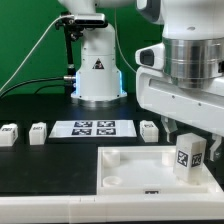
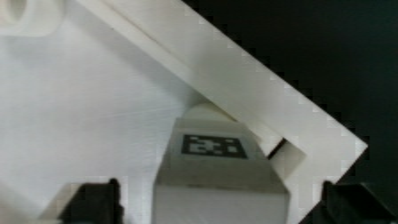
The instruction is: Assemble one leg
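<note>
A leg (image 1: 188,159), a small white block with a black-and-white tag, stands upright at the corner of the large white panel (image 1: 135,165) on the exterior view's right. My gripper (image 1: 191,146) hangs right above it. In the wrist view the leg (image 2: 221,160) sits between the two dark fingertips (image 2: 93,203), with a gap showing on each side, so the gripper (image 2: 217,206) is open around it. The panel's raised rim (image 2: 267,90) runs beside the leg. The leg's lower end is hidden.
Three more white legs lie on the black table: two at the exterior view's left (image 1: 10,135) (image 1: 38,132) and one (image 1: 148,129) behind the panel. The marker board (image 1: 92,128) lies between them. The robot base (image 1: 98,72) stands at the back.
</note>
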Action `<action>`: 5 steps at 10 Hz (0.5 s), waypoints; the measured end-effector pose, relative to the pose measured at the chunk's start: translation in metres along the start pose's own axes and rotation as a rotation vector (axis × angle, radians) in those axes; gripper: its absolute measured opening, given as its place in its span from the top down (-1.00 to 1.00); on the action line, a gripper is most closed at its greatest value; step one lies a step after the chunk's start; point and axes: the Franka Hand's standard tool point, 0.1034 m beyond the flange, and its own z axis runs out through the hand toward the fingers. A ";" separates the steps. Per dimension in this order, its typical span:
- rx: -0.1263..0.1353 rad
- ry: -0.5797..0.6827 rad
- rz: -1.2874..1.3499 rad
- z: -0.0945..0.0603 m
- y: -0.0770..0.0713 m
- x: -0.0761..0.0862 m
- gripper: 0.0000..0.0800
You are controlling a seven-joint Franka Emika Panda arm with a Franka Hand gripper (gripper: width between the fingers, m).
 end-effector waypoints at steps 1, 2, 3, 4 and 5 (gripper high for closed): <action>-0.002 -0.002 -0.144 0.001 0.001 0.000 -0.53; -0.008 -0.006 -0.274 0.001 0.002 0.000 -0.60; -0.008 -0.008 -0.473 0.002 0.002 0.001 -0.62; -0.019 -0.001 -0.650 0.003 0.003 0.000 -0.62; -0.041 0.002 -0.825 0.002 0.003 -0.001 -0.62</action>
